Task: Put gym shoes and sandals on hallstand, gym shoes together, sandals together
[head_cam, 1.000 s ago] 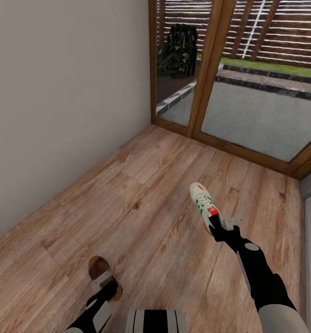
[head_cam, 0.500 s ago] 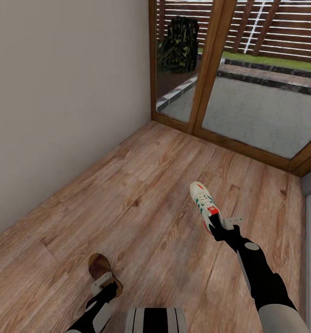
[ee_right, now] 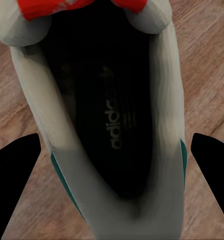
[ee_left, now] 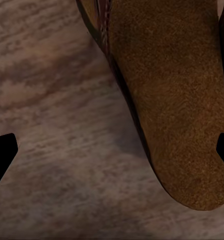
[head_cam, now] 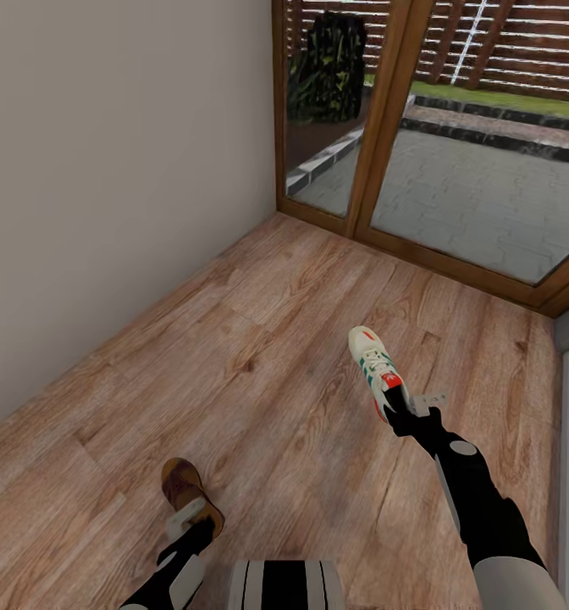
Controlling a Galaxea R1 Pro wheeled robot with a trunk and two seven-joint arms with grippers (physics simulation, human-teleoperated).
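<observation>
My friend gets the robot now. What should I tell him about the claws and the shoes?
Left claw: open over a brown sandal, still on the floor.
Right claw: open around a gym shoe at its heel, toe pointing away from the robot.
The wrist views show the sandal's footbed and the gym shoe's dark inside between the fingertips.
Done: nothing picked up yet.
Left: pick up this sandal and gym shoe, put both on the shoe rack, then fetch the other sandal and gym shoe and pair them up.
</observation>
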